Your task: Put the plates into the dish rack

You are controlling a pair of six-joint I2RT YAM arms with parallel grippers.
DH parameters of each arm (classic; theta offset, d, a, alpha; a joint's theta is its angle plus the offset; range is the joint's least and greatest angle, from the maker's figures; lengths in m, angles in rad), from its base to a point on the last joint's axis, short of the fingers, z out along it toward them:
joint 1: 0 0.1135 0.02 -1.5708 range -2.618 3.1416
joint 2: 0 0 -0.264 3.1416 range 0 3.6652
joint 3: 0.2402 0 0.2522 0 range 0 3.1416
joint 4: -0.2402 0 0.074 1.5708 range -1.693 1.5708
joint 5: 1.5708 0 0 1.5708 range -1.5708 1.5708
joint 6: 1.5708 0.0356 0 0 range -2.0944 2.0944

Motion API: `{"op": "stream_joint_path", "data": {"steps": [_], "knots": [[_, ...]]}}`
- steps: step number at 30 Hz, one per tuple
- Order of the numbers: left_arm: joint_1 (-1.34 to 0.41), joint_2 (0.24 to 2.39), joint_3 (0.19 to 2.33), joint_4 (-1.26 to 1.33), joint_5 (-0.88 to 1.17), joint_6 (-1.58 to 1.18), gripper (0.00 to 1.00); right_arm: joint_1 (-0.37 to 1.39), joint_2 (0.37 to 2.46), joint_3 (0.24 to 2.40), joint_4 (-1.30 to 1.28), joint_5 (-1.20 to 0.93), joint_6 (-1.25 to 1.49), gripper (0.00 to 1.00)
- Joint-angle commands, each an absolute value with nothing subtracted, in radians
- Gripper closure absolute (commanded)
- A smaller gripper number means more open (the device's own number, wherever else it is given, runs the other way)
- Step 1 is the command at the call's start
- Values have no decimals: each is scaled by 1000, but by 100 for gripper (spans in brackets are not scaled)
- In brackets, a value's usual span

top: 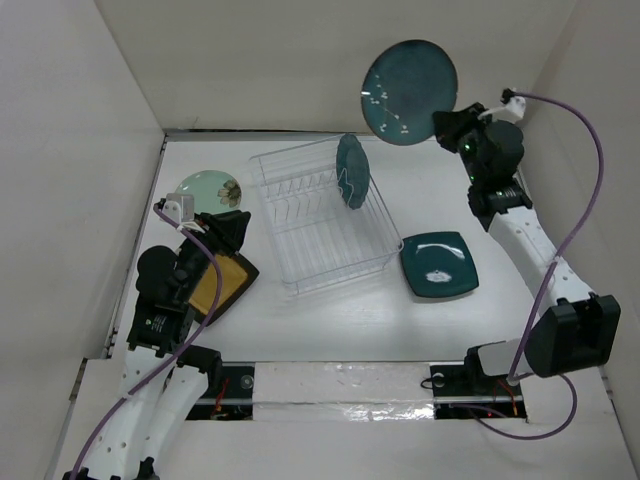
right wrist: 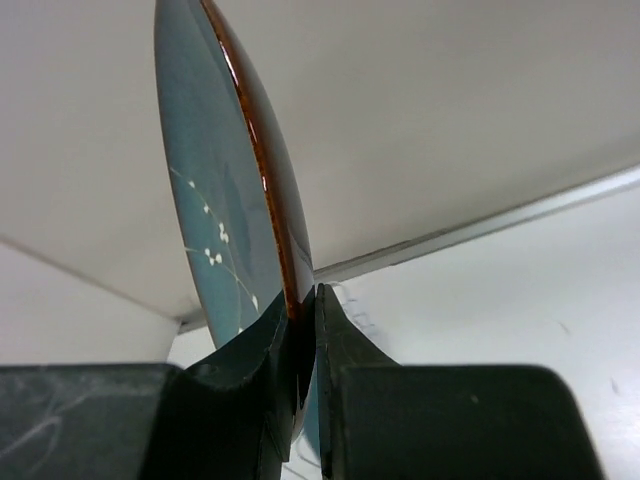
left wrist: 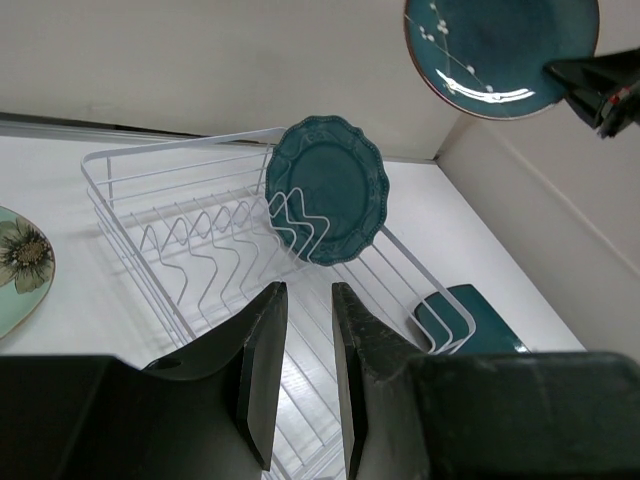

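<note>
A round dark teal plate (top: 409, 79) with white blossom sprigs and a brown edge stands on edge just beyond your right claw (top: 441, 124), which pinches its rim. The plate's face is tilted toward the dish rack (top: 310, 215). Your left claw (left wrist: 308, 300) is slightly parted and empty.

Right hand (top: 447, 125) pinching a round teal plate (top: 410, 78) in the air, at one o'clock from the dish rack (top: 268, 222).
I see a scalloped teal plate (top: 352, 170) upright in the rack. On the surface (top: 340, 330), a rounded-square teal plate (top: 438, 265) lies at four o'clock, a pale green plate (top: 205, 187) at ten, and a mustard plate (top: 225, 285) at eight, near my left hand (top: 232, 228).
</note>
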State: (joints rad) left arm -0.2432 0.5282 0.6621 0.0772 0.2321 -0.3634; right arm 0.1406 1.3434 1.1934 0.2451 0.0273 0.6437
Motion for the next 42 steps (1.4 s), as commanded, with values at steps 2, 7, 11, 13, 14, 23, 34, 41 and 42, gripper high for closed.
{"op": "stream_joint_path", "data": {"steps": [2, 7, 11, 13, 14, 23, 34, 41, 42], "knots": [[-249, 515, 677, 115, 242, -354, 78, 282, 1393, 1464, 263, 103, 450, 100], [-249, 515, 678, 115, 247, -354, 78, 397, 1505, 1607, 160, 172, 345, 100], [-249, 512, 681, 114, 238, -354, 78, 491, 1580, 1713, 77, 287, 252, 100], [-249, 512, 678, 114, 248, -354, 78, 518, 1610, 1750, 54, 336, 195, 100], [-249, 509, 677, 114, 250, -354, 78, 541, 1617, 1756, 51, 381, 180, 100], [-249, 506, 678, 114, 245, -359, 78, 638, 1681, 1807, 58, 575, 12, 100], [-249, 512, 676, 117, 259, -359, 78, 718, 1790, 1816, 107, 808, -158, 100], [-249, 515, 676, 117, 259, -359, 78, 736, 1825, 1789, 135, 882, -181, 100], [-249, 517, 678, 117, 255, -359, 78, 736, 1828, 1784, 140, 887, -181, 100]]}}
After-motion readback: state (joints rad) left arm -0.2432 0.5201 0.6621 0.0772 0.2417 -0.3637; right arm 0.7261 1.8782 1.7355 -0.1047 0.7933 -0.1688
